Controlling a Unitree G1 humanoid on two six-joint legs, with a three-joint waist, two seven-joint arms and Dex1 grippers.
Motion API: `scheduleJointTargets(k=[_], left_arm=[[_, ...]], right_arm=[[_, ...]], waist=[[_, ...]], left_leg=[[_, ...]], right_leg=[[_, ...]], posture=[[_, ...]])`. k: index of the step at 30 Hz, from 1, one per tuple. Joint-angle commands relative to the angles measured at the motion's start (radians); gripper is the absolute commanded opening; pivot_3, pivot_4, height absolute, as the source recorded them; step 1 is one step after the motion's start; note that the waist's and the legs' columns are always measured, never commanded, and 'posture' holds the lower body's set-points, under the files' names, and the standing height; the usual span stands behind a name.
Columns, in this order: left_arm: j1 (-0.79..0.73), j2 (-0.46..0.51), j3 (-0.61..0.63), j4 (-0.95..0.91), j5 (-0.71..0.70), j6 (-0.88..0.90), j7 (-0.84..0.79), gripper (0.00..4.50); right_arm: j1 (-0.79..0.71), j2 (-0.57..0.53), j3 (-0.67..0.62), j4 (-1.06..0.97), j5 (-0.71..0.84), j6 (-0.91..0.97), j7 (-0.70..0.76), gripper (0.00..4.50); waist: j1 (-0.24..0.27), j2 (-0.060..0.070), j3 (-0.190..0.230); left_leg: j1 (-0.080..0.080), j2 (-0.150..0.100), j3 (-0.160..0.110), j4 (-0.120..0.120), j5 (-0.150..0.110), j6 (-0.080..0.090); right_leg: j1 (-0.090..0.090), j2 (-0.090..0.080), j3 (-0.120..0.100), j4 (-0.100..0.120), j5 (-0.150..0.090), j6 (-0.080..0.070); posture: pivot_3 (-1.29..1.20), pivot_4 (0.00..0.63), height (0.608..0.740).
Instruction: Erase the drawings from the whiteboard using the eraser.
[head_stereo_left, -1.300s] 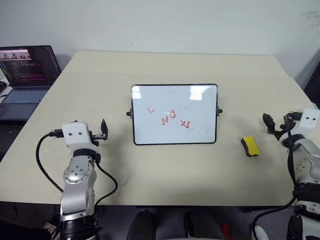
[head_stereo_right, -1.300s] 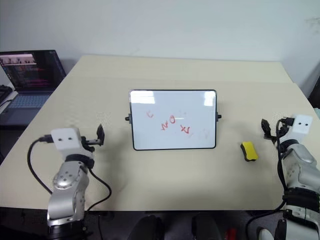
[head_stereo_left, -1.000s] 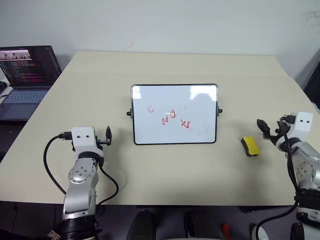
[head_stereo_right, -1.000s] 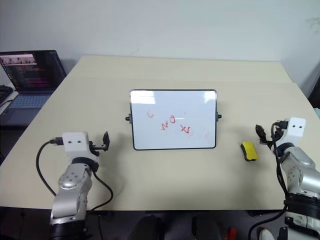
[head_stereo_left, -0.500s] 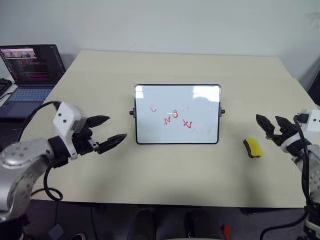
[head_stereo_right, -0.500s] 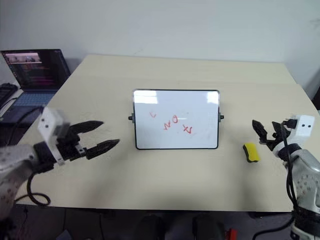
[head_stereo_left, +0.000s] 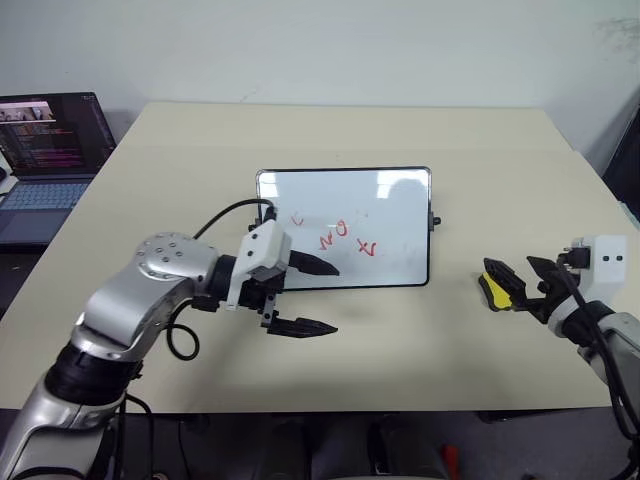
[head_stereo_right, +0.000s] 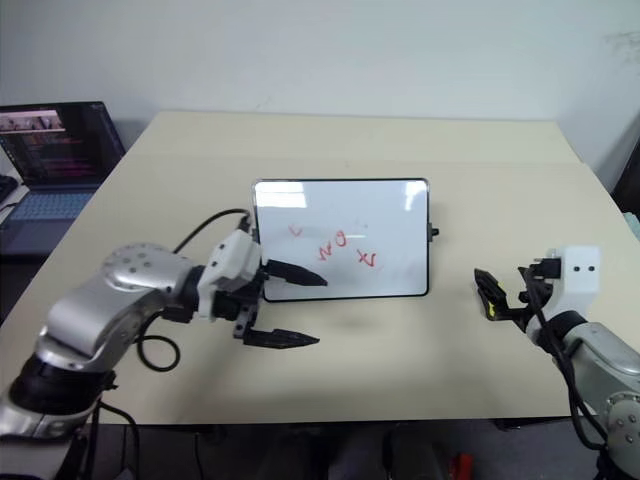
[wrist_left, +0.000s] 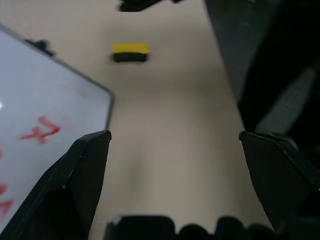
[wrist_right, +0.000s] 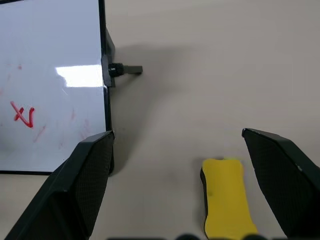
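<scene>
Beige table: whiteboard centre-frame, drawings intact. My left gripper swung to its lower-left corner, open; right gripper, open, closed in on the eraser.

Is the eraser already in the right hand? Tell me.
No, the eraser lies on the table below the open fingers of the right hand, untouched.
</scene>
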Motion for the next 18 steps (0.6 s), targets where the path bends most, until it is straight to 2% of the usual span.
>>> scheduleJointTargets(k=[1, 8, 18], left_arm=[[-0.067, -0.038, -0.028, 0.056, 0.041, -0.077, -0.064, 4.50], [-0.142, -0.137, -0.085, 0.143, 0.146, -0.148, -0.052, 4.50], [-0.118, -0.134, -0.073, 0.133, 0.173, -0.153, -0.051, 4.50]], right_arm=[[0.006, 0.012, 0.049, -0.011, -0.071, -0.036, -0.030, 4.46], [0.028, 0.035, 0.110, 0.086, -0.182, -0.107, 0.007, 4.46], [0.002, 0.022, 0.142, 0.186, -0.273, -0.163, 0.093, 4.46]], waist=[[-0.002, 0.000, 0.000], [-0.003, 0.000, 0.000], [-0.010, 0.000, 0.000]], left_leg=[[0.000, 0.000, 0.000, 0.000, 0.000, 0.000], [-0.001, 0.000, 0.000, 0.000, 0.000, 0.000], [-0.001, 0.001, 0.000, 0.000, 0.000, 0.000]], right_leg=[[0.000, 0.000, 0.000, 0.000, 0.000, 0.000], [0.000, 0.002, 0.000, -0.001, 0.000, 0.000], [-0.001, 0.002, 0.000, 0.000, 0.000, 0.000]], posture=[[0.00, 0.150, 0.740], [0.00, 0.150, 0.740], [0.00, 0.150, 0.740]])
